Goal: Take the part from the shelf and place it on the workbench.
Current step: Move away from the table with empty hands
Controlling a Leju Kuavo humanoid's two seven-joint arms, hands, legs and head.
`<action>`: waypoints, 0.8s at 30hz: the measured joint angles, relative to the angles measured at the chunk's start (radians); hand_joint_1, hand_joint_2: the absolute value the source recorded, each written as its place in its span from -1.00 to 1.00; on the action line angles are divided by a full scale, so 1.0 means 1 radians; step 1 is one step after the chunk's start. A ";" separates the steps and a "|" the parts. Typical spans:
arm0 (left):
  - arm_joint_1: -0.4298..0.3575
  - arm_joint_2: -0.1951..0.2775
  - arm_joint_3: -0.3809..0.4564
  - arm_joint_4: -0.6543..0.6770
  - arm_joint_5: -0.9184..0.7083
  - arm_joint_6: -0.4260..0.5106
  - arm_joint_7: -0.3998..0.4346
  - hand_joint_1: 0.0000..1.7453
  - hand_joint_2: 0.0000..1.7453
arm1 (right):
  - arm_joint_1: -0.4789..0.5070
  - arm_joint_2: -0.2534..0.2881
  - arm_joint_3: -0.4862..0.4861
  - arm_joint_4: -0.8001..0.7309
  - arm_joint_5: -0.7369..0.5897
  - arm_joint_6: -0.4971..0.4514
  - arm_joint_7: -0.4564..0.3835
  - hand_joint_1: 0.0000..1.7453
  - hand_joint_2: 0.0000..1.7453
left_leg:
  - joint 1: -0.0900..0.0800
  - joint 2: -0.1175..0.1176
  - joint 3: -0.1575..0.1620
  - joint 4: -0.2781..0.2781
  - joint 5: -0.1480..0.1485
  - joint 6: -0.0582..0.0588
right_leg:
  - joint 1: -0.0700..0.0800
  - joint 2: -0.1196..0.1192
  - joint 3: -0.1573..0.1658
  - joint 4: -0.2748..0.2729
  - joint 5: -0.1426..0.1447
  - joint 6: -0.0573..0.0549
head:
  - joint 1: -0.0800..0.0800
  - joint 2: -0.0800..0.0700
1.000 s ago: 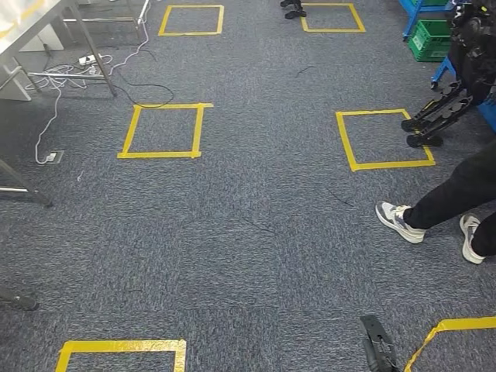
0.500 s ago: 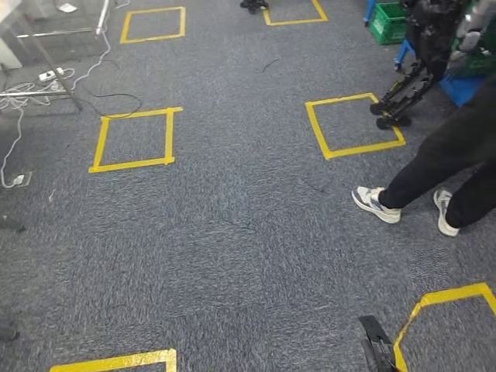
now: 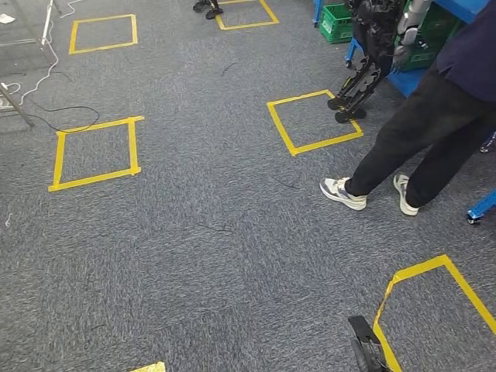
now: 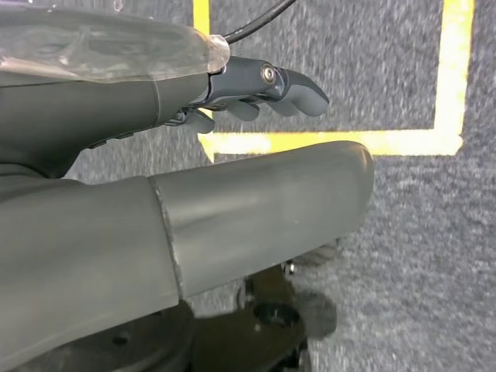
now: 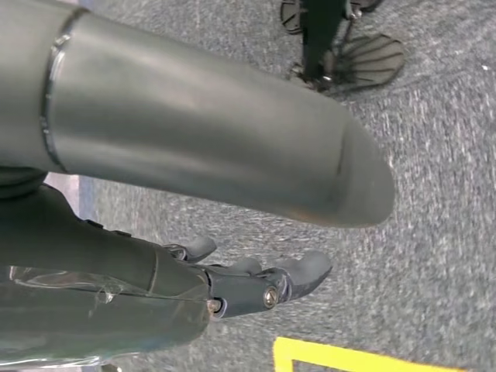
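Floor: grey carpet marked with squares of yellow tape.
Far left edge: white cables trail over the carpet beside a grey metal leg.
Left tape square: a yellow square lies on the left half of the carpet, with a smaller one beyond it near the far edge.
Middle tape square: another yellow square lies right of centre; the dark feet of a second robot stand on its far right corner.
Green crate: a green crate sits at the far edge, just beside blue frame legs.
Person: a person in dark trousers and pale shoes stands on the right side of the carpet (the front shoe is just beside the middle square's near right corner).
Near right corner: a tape square with one crumpled strip.
Left hand: the left hand hangs over the carpet and a tape corner, fingers straight and slightly apart, holding nothing.
Right hand: the right hand hangs over the carpet likewise, fingers extended, empty.
Part: it cannot be located on this stretch of floor.
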 joint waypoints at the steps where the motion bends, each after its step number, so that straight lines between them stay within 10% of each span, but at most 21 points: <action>1: 0.002 0.001 0.000 0.000 0.001 0.000 0.000 -1.00 -1.00 | -0.001 0.000 0.000 0.000 0.000 0.000 0.000 -1.00 -1.00 | -0.002 0.010 0.000 -0.002 0.001 0.002 | 0.001 -0.025 -0.030 0.072 -0.040 0.003 | 0.006 0.000; 4: 0.008 0.001 0.000 0.000 0.003 0.001 0.000 -1.00 -1.00 | 0.000 0.001 0.001 0.001 -0.001 0.000 0.001 -1.00 -1.00 | -0.005 0.041 0.000 -0.001 0.000 0.003 | 0.000 -0.050 -0.087 0.219 -0.096 0.010 | 0.017 0.000; 9: 0.005 -0.003 0.000 0.000 0.001 0.001 0.000 -1.00 -1.00 | -0.002 0.002 0.003 0.001 -0.004 -0.003 0.000 -1.00 -1.00 | -0.010 0.078 0.002 0.016 -0.011 -0.012 | 0.005 -0.107 0.062 -0.057 0.021 -0.005 | 0.029 0.000; 13: 0.002 -0.004 0.000 0.000 -0.002 0.001 0.000 -1.00 -1.00 | -0.002 0.003 0.005 0.003 -0.005 -0.006 -0.002 -1.00 -1.00 | -0.011 0.089 0.000 0.029 -0.023 -0.030 | 0.008 -0.085 0.066 -0.083 0.033 -0.032 | 0.016 0.000; 19: 0.004 -0.005 0.000 0.000 -0.004 0.001 0.000 -1.00 -1.00 | -0.002 0.003 0.006 0.004 -0.016 -0.012 -0.002 -1.00 -1.00 | -0.002 0.020 -0.139 0.334 -0.166 -0.053 | 0.003 -0.037 0.055 -0.086 0.046 -0.050 | -0.005 0.000; 24: 0.004 0.000 0.000 0.000 -0.004 0.002 0.000 -1.00 -1.00 | -0.003 0.006 0.006 0.004 -0.016 -0.013 -0.002 -1.00 -1.00 | -0.003 -0.045 -0.017 0.053 -0.016 -0.026 | 0.002 0.015 0.055 -0.085 0.049 -0.041 | -0.009 0.000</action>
